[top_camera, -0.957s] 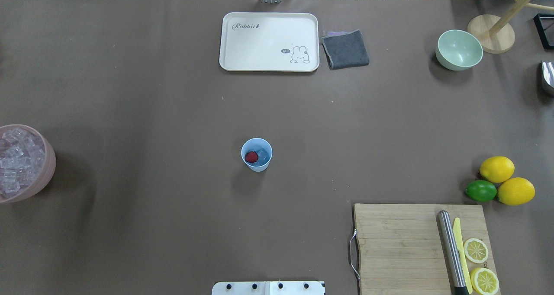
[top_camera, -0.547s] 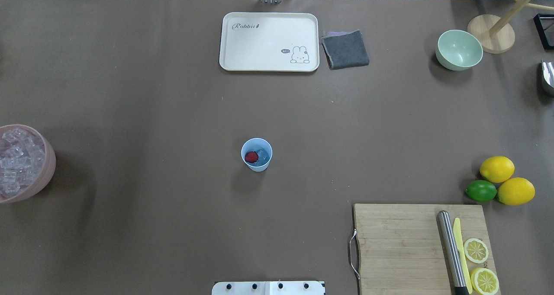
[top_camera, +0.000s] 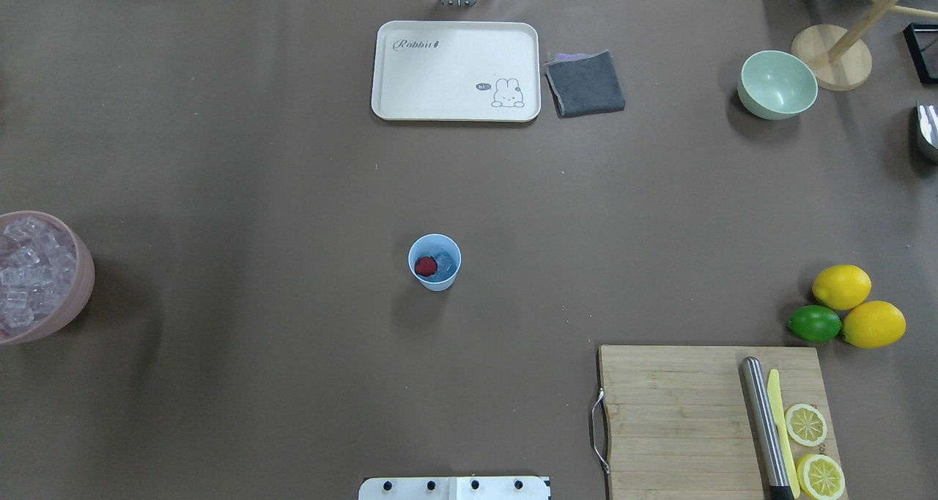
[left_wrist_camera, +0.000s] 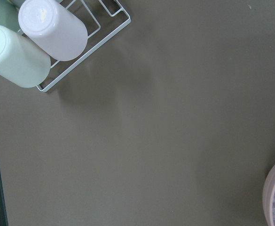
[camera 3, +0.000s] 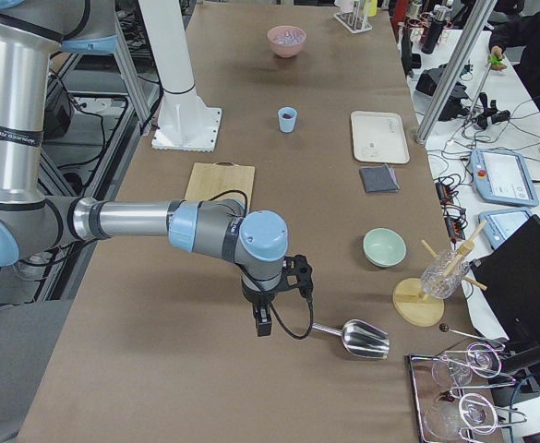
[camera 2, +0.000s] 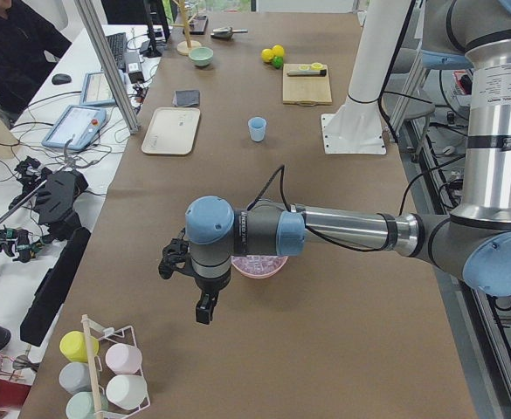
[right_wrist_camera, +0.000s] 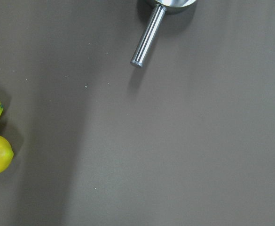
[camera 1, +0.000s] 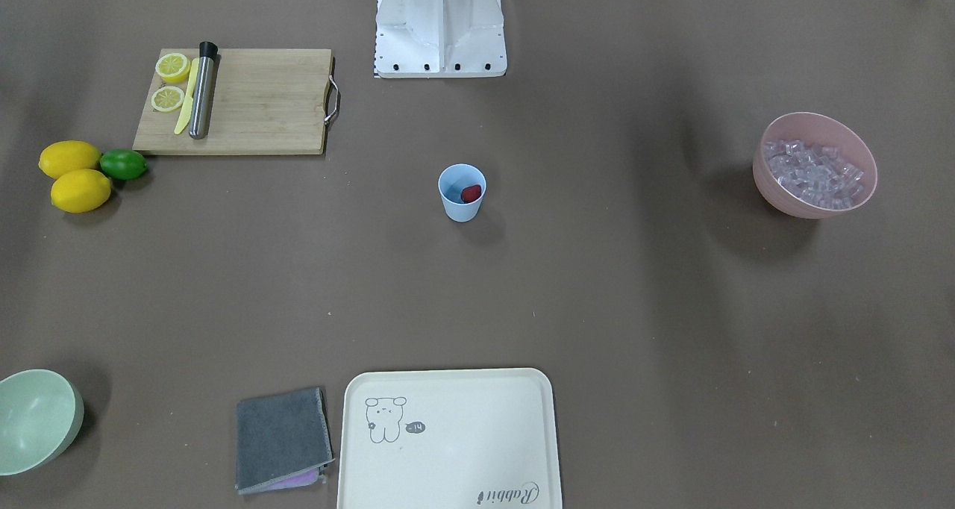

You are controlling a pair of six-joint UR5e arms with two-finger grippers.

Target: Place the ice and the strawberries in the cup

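Observation:
The light-blue cup (top_camera: 434, 280) stands upright mid-table, also in the front view (camera 1: 460, 207). Inside it lie a dark-red strawberry (top_camera: 425, 266) and a clear ice cube (top_camera: 444, 259). Many more ice cubes (top_camera: 26, 273) fill the pink bowl (top_camera: 82, 280) at the table's left edge. My left gripper (camera 2: 203, 309) hangs over the table beside the pink bowl, far from the cup; I cannot tell if it is open. My right gripper (camera 3: 262, 322) hangs near the metal scoop (camera 3: 362, 338) at the right end; I cannot tell its state either.
A cream tray (top_camera: 454, 111), grey cloth (top_camera: 585, 83) and pale-green bowl (top_camera: 777, 83) sit at the far side. A cutting board (top_camera: 674, 419) with a muddler, a yellow knife and lemon slices, two lemons (top_camera: 841, 286) and a lime (top_camera: 814, 323) are on the right. A cup rack (left_wrist_camera: 85, 52) is beyond the pink bowl.

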